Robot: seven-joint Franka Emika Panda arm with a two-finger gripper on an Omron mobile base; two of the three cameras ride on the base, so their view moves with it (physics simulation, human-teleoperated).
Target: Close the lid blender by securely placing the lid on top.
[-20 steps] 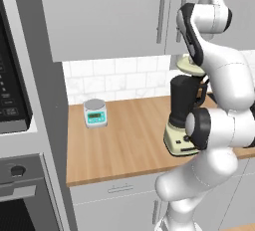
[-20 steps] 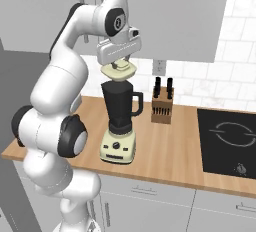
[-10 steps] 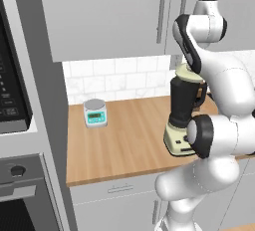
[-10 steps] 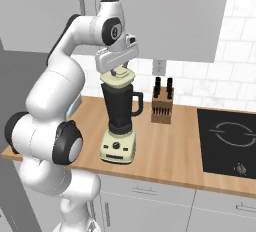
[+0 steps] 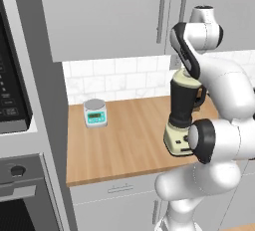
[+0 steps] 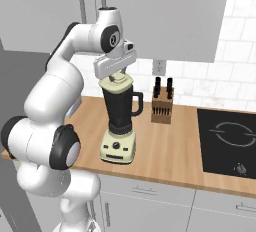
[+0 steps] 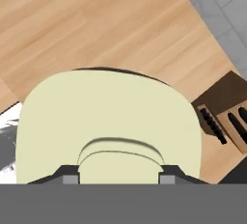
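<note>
You are looking at a long wooden counter [image 6: 165, 151] running under grey wall cabinets [image 5: 109, 11] and a white tiled backsplash [image 6: 235, 76], with a black cooktop [image 6: 227, 138] sitting at the 3 o'clock end of the right base view. The blender [image 6: 120, 121] is standing upright near the counter's front edge, its dark jar rising from the cream base, handle pointing toward 3 o'clock in the right base view. A wooden knife block [image 6: 162, 107] is standing just beside it at 2 o'clock, apart from it, and a small grey scale [image 5: 95, 113] is sitting well apart at 9 o'clock in the left base view. The lid [image 6: 116, 82] is resting on or just above the jar's rim; you cannot tell whether it is fully seated. The gripper [image 6: 119, 78] is pointing straight down over the jar, and its fingers [image 7: 67, 175] are pinching the lid's raised knob [image 7: 120, 162] from both sides, with the pale disc spreading wide beneath them in the hand view.
</note>
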